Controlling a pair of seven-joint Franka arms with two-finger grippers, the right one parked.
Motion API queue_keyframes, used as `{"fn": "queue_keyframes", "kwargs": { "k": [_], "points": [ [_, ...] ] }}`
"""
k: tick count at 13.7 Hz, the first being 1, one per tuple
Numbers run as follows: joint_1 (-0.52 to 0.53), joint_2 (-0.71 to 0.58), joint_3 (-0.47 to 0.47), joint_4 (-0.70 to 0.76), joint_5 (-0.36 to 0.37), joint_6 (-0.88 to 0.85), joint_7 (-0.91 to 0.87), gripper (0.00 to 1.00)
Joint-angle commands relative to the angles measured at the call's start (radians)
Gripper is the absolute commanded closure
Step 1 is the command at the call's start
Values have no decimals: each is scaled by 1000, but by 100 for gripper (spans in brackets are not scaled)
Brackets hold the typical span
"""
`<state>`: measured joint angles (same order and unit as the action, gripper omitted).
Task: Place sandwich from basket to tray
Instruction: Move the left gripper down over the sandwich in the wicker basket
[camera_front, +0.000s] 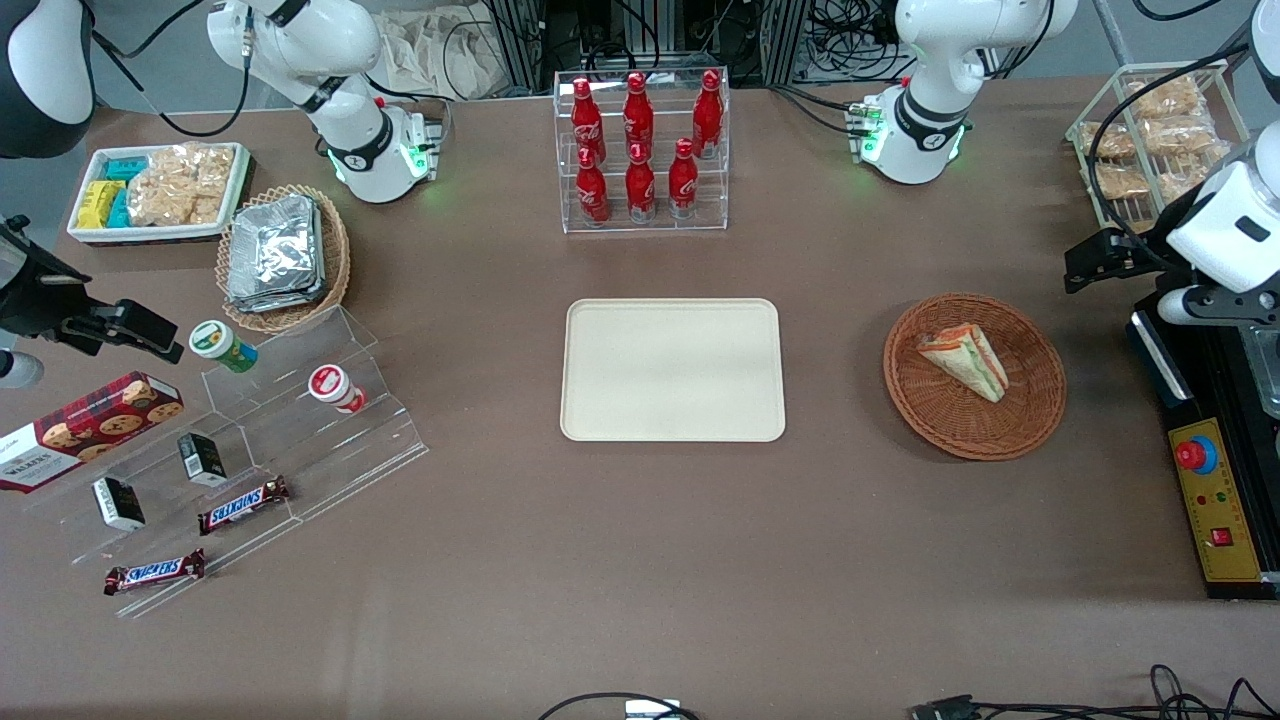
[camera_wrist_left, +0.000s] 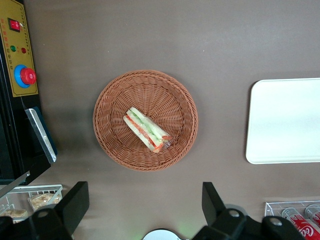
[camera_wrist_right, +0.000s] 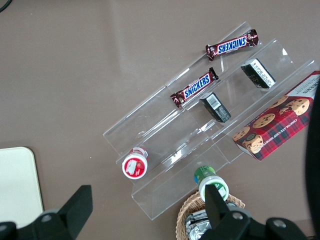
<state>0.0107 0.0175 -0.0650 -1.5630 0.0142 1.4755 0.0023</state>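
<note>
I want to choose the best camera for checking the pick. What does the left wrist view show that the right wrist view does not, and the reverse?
Only the left wrist view shows the sandwich lying in the basket, the red emergency button, and the open gripper held above the table, beside the basket and not over it. Only the right wrist view shows the two Snickers bars, the cookie box and the clear acrylic steps. Both show part of the tray, with nothing on the part in view.
</note>
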Motion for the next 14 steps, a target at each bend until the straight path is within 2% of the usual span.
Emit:
{"fn": "queue_keyframes", "kwargs": {
  "k": [1,7,10,14],
  "points": [
    [-1,9,-3,27,1,-27,-14,0],
    [-2,18,-3,3,12,-27,-27,0],
    [6,-7,5,-122,13,43,-59,0],
    [23,-115,5,-417,13,265,-218,0]
  ]
}}
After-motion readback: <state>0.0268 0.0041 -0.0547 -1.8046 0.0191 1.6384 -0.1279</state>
